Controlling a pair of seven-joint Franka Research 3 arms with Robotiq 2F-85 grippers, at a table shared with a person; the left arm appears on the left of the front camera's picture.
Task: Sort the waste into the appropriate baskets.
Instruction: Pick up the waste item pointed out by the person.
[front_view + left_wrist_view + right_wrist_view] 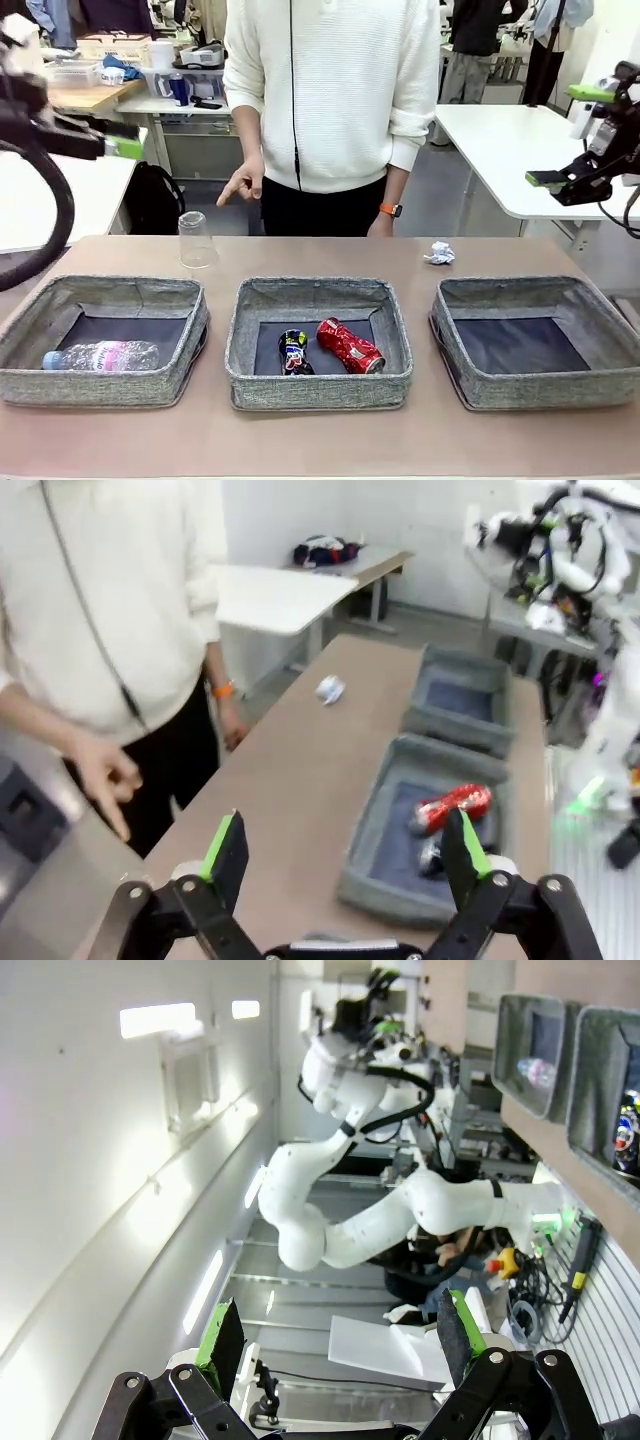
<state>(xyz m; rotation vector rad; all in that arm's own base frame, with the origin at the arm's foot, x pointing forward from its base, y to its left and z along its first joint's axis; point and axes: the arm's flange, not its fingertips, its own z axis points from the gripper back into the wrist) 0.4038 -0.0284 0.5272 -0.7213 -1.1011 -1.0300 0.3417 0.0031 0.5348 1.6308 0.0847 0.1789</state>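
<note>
Tan surface (320, 450) is carrying three grey woven fabric baskets in a row across the front view.

1. Left grey basket (100, 388) is holding a clear plastic bottle with pink label (105, 356), which is lying on its side along the near wall.
2. Middle grey basket (320, 392) is holding a crushed dark can (293, 352). A crushed red can (350, 345) is lying just beside it at 3 o'clock.
3. Right grey basket (545, 392) is showing a bare dark base.

A clear plastic cup (196, 240) is standing mouth down on the surface at 1 o'clock from the left basket. A crumpled white paper ball (439, 253) is lying on the surface at 11 o'clock from the right basket.

A person in a white sweater (330, 90) is standing at the far edge. One hand (243, 185) is pointing a finger downward, at 1 o'clock from the cup.

Left jaws are hanging high at 10 o'clock in the front view, well apart from all the waste. They are standing wide open, and the green pads (222, 845) are gripping nothing. Right jaws are hanging high at 2 o'clock, likewise fully spread and empty.
</note>
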